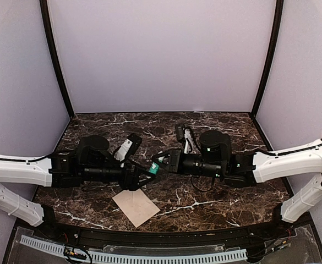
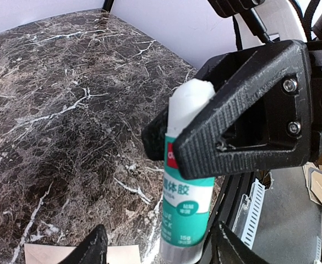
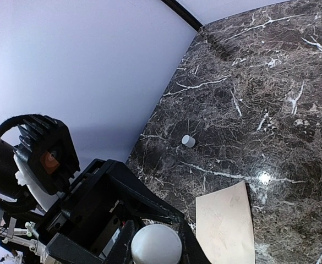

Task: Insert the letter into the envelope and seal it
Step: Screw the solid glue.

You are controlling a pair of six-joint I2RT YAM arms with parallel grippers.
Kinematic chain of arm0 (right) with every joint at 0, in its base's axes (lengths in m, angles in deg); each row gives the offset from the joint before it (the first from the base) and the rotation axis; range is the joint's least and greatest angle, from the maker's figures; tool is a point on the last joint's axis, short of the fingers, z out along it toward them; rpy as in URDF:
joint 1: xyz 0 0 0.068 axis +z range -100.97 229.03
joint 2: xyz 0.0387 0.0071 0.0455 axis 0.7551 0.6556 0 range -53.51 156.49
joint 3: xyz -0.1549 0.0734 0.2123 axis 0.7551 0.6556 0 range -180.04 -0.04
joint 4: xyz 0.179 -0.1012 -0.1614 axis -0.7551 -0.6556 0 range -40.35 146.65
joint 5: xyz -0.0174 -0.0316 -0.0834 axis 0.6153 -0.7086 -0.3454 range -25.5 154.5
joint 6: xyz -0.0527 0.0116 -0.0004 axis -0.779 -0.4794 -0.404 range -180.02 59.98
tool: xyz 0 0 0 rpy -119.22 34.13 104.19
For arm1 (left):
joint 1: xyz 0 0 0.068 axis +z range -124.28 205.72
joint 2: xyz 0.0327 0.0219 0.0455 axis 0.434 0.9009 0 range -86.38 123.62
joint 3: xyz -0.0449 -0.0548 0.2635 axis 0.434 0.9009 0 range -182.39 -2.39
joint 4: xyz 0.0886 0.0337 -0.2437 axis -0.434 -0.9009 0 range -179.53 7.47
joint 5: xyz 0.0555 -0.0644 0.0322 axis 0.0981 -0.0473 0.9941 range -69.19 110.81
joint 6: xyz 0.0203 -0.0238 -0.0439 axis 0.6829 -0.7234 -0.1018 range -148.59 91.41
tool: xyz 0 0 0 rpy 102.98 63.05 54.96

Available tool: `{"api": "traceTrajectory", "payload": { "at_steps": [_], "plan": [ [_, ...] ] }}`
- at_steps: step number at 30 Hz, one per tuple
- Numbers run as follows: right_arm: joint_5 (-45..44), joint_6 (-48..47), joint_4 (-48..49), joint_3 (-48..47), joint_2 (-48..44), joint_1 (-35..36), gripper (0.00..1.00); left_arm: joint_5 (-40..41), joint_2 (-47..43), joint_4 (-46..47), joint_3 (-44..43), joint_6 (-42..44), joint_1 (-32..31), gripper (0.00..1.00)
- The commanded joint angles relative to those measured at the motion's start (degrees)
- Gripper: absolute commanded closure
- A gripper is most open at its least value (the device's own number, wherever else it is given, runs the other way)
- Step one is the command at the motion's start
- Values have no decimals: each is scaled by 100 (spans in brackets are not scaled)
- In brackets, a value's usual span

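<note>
Table (image 1: 232,209) dark marble, white veins; glue stick (image 2: 185,203) white, teal label; letter (image 1: 136,207) pale tan.

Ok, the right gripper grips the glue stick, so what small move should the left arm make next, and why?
Probably close the left gripper on the glue stick. Its jaws stand open on either side of the stick's base, while the right gripper is shut on the upper part. So the left one carries nothing and is about to grip the base.
</note>
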Motion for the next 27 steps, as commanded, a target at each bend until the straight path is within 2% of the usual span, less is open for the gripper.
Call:
{"api": "traceTrajectory", "payload": {
  "at_steps": [1, 5, 10, 14, 18, 20, 22, 27],
  "plan": [
    [-79, 33, 96, -216, -85, 23, 96, -103, 61, 185, -200, 24, -46, 41],
    [-74, 50, 106, -207, -91, 20, 96, -85, 56, 212, -194, 11, -46, 50],
    [-64, 51, 106, -216, -75, 17, 96, -80, 72, 249, -171, -23, -46, 55],
    [-46, 62, 102, -216, -78, 23, 96, -118, 113, 296, -168, -45, -46, 63],
    [-56, 68, 104, -192, -100, 13, 97, -189, 146, 325, -163, -63, -46, 77],
    [-15, 60, 155, -156, -122, 2, 97, -216, 140, 315, -155, -60, -46, 90],
    [88, 24, 300, -84, -169, -24, 97, -255, 120, 295, -137, -56, -46, 97],
    [921, -353, 843, 169, -286, -222, 99, -522, 0, 354, -38, -107, -46, 100]
  ]
}}
